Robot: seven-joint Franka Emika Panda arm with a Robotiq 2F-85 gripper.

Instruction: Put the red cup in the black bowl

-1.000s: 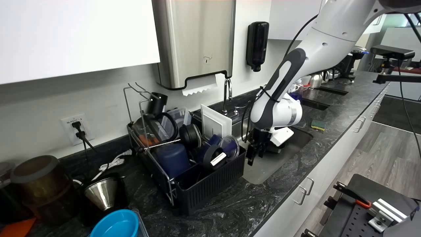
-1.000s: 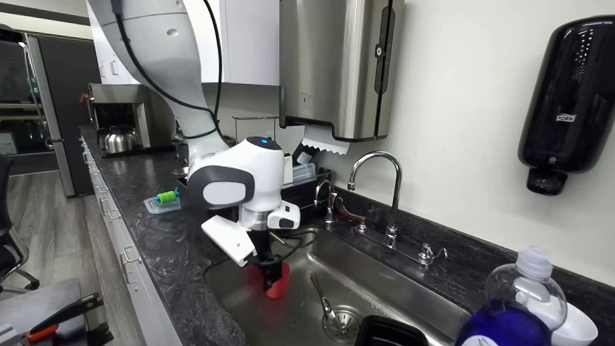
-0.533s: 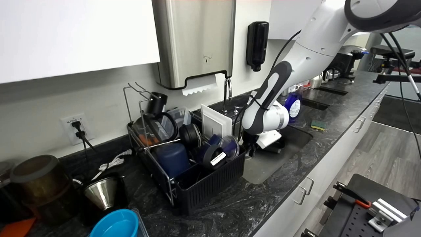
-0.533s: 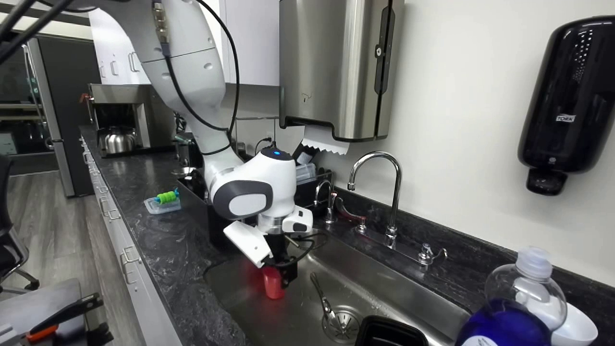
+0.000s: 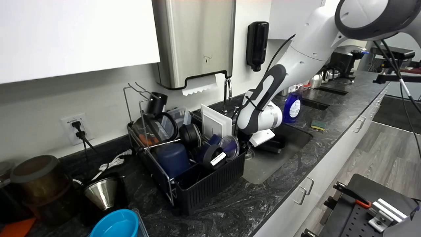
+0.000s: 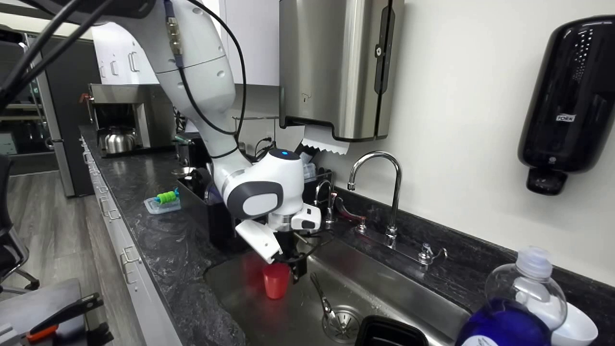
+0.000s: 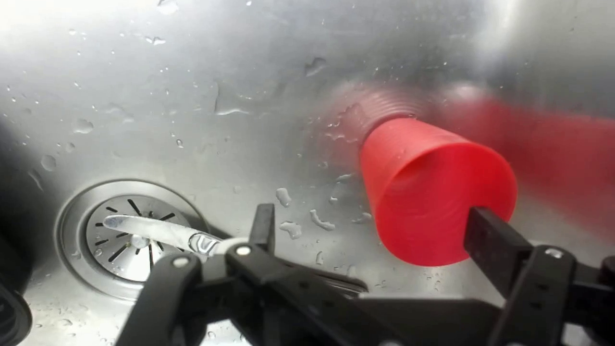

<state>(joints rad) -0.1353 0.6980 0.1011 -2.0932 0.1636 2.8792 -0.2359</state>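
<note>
The red cup (image 6: pixel 276 282) stands upright on the sink floor, mouth up. It also shows in the wrist view (image 7: pixel 423 202), where its mouth faces the camera. My gripper (image 7: pixel 370 216) is open, with its fingers wide apart and nothing held. One fingertip overlaps the cup's mouth in the wrist view; I cannot tell whether it touches. In an exterior view, the gripper (image 6: pixel 299 270) is beside the cup, on the wall side. The black bowl (image 6: pixel 391 332) sits in the sink beyond the drain, partly cut off. Its edge shows in the wrist view (image 7: pixel 14 307).
The metal sink (image 6: pixel 365 274) has a drain (image 7: pixel 129 240) with a knife-like utensil (image 7: pixel 153 228) across it. A full dish rack (image 5: pixel 210 184) stands beside the sink. A faucet (image 6: pixel 396 192) rises at the wall side. A blue soap bottle (image 5: pixel 292 108) stands on the counter.
The arm has moved toward the wall and faucet side, and the gripper has passed from in front of the cup to beside it. The cup stays in place and is less covered.
</note>
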